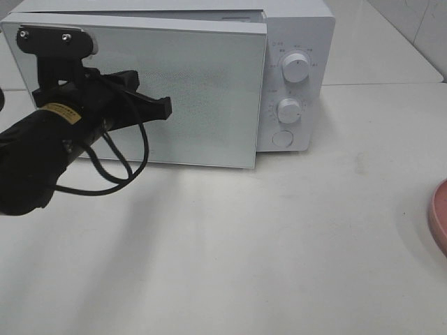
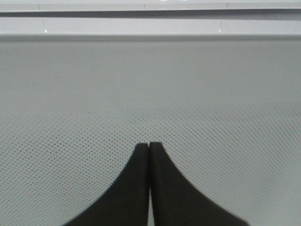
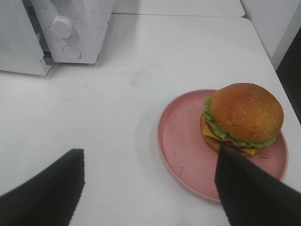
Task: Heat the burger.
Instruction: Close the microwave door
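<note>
A white microwave (image 1: pixel 297 42) has a smooth, slightly glossy shell; its door (image 1: pixel 202 98) is a pale panel printed with fine dots. The knobs (image 1: pixel 295 68) look like shiny white plastic. The table (image 1: pixel 279 244) is matt off-white, faintly scuffed. The pink plate (image 3: pixel 183 146) is matt with small marks. The burger (image 3: pixel 244 113) bun looks glossy brown.
</note>
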`<state>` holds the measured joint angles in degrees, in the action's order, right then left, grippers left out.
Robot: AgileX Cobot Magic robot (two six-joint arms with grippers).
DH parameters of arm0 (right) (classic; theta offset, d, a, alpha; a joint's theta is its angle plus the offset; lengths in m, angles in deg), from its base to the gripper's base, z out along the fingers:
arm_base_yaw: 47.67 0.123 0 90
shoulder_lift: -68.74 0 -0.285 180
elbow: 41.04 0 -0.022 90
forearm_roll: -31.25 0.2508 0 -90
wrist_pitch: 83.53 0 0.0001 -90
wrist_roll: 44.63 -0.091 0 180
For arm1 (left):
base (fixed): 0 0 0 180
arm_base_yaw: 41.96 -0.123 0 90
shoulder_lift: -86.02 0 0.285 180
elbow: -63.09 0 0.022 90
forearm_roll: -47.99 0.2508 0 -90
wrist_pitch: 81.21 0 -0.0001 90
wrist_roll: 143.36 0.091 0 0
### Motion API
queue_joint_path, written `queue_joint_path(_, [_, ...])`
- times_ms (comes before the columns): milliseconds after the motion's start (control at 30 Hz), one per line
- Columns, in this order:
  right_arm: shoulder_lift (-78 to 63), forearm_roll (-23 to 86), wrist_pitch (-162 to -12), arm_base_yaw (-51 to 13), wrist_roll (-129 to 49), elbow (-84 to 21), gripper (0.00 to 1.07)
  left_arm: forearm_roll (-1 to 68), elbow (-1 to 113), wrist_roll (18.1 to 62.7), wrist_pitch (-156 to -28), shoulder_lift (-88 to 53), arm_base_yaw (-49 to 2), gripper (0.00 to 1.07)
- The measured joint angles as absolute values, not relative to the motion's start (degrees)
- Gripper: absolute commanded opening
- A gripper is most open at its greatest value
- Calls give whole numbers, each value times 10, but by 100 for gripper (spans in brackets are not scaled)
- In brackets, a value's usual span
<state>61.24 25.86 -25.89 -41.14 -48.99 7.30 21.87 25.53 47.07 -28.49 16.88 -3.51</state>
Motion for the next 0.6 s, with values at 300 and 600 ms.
queue_joint_path(300, [612,259,-259,-411,-490,73,75,128,364,525,-323,226,-14,0])
queue_joint_path(600, [612,259,-259,-411,-490,73,75,62,454,590,-393,272,11,0])
